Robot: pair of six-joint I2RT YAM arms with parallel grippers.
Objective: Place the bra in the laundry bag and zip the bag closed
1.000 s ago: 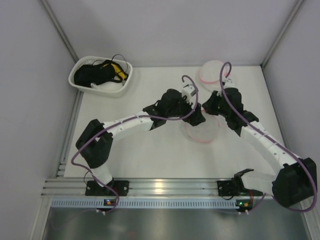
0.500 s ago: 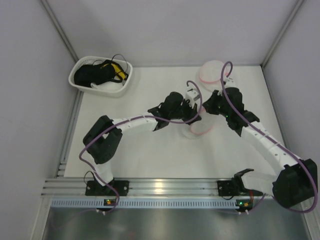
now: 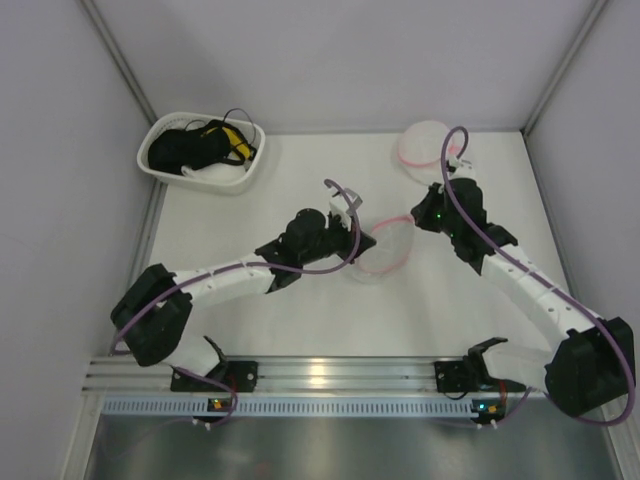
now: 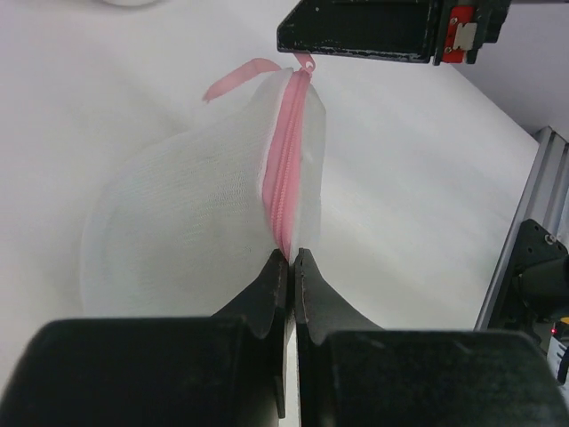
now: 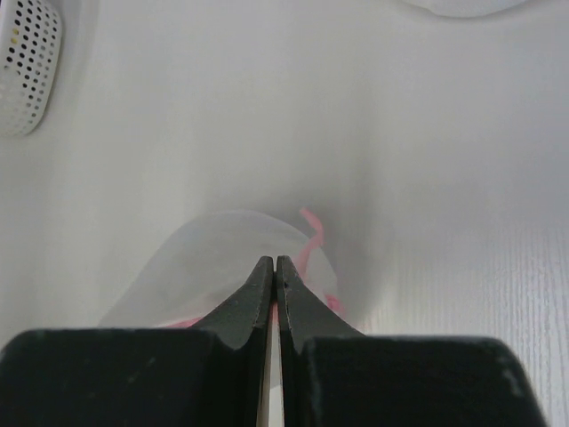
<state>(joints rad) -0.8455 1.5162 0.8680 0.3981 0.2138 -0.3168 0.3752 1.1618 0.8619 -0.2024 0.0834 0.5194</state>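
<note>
Left wrist view: left gripper [image 4: 291, 258] pinched tight on the near end of the pink zipper [image 4: 286, 169] of the laundry bag [image 4: 187, 205], jaws all but touching.
Other claw: right gripper [image 5: 274, 263] has its fingers pressed together on the zipper's far end, beside the loose pink ribbon [image 4: 236, 78].
Bag position: strung between both grippers over the middle of the table [image 3: 300, 170], rim edge-up.
Garment: bra not made out; the mesh looks empty.
Progress: zipper looks shut along the visible stretch, so likely before loading, with the bag yet to be opened.
Arm poses: left arm low and long, reaching diagonally to centre; right arm bent in from the right.
Further out: second round pouch [image 3: 425, 145] at the far edge; basket [image 3: 160, 170] far left.
</note>
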